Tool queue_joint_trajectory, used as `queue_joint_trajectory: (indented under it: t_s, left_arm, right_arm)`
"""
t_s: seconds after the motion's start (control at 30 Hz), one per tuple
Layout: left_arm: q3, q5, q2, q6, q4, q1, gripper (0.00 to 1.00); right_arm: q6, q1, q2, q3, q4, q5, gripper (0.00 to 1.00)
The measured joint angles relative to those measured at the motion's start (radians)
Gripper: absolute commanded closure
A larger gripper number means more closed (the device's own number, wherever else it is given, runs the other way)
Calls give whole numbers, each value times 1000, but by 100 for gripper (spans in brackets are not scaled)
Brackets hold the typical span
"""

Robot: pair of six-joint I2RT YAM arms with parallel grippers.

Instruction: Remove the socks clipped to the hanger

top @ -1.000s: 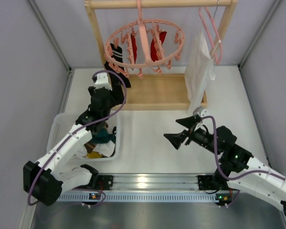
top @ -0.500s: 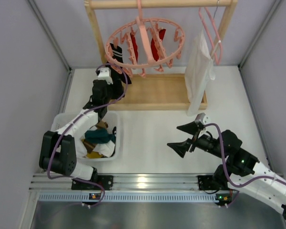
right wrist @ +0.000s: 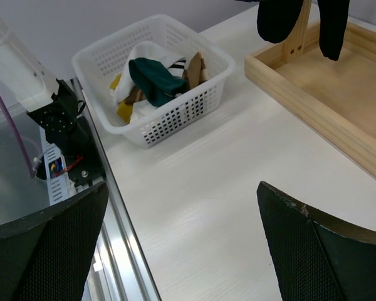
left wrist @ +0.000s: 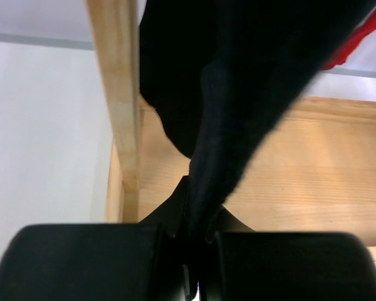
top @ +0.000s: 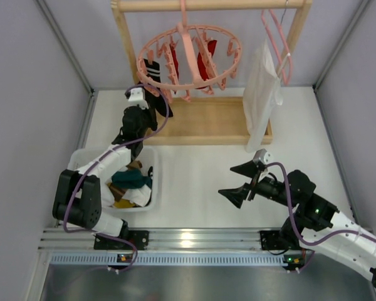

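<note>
**Left jaws clamped on the black sock under the ring hanger**

From the top camera, the hanger [top: 188, 53] hangs from the top bar of the wooden rack [top: 200, 119] at the far side of the tabletop [top: 194, 169]. Two red socks [top: 203, 61] are clipped inside the ring, and a black sock [top: 151, 74] with white stripes hangs from its left edge. The left gripper [top: 148, 109] reaches up to the lower end of that sock. The right gripper [top: 237, 182] hovers over bare tabletop to the near right, jaws wide apart, holding nothing. A white basket [top: 81, 160] sits near left with a dark green sock [top: 130, 180] among other cloth in it. A white garment [top: 260, 94] hangs at the right end of the rack.

In the left wrist camera, the left gripper [left wrist: 197, 241] has its jaws pressed together on a fold of the black sock [left wrist: 238, 81], which fills the upper frame in front of the wooden rack [left wrist: 116, 94]. A strip of red sock [left wrist: 357, 44] shows at the top right.

In the right wrist camera, the right gripper [right wrist: 182, 207] shows both fingers [right wrist: 44, 244] far apart above the tabletop [right wrist: 225, 182]. The basket [right wrist: 175, 113] lies beyond, with the dark green sock [right wrist: 153, 78] on top of its contents.
</note>
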Motion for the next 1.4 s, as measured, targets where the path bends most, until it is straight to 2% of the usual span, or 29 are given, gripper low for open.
queue_joint_trajectory:
  t_s: [0.33, 0.57, 0.67, 0.8, 0.97, 1.13, 1.27, 1.4]
  left_arm:
    - [-141, -243, -146, -52, 17, -155, 100]
    - [-168, -425, -209, -26, 20, -348, 100]
    - [-168, -491, -217, -10, 27, -439, 100]
    - [-165, -590, -216, 17, 28, -554, 100]
    - [-82, -700, -141, 70, 31, -688, 100]
    - [37, -790, -3, 138, 32, -778, 100]
    - [137, -853, 92, 202, 31, -828, 100]
    - [245, -908, 186, 270, 33, -875, 100]
  right_arm:
    - [14, 0, -5, 0, 2, -4, 4]
    - [38, 0, -64, 0, -8, 7, 4]
    - [62, 0, -95, 6, -29, 55, 3]
    - [108, 0, -129, 60, -101, 206, 1]
    - [147, 0, -122, 221, -206, 423, 1]
    - [131, 0, -72, 414, -247, 562, 1]
    - [76, 0, 58, 616, -299, 609, 3]
    - [22, 0, 284, 873, -381, 633, 9]
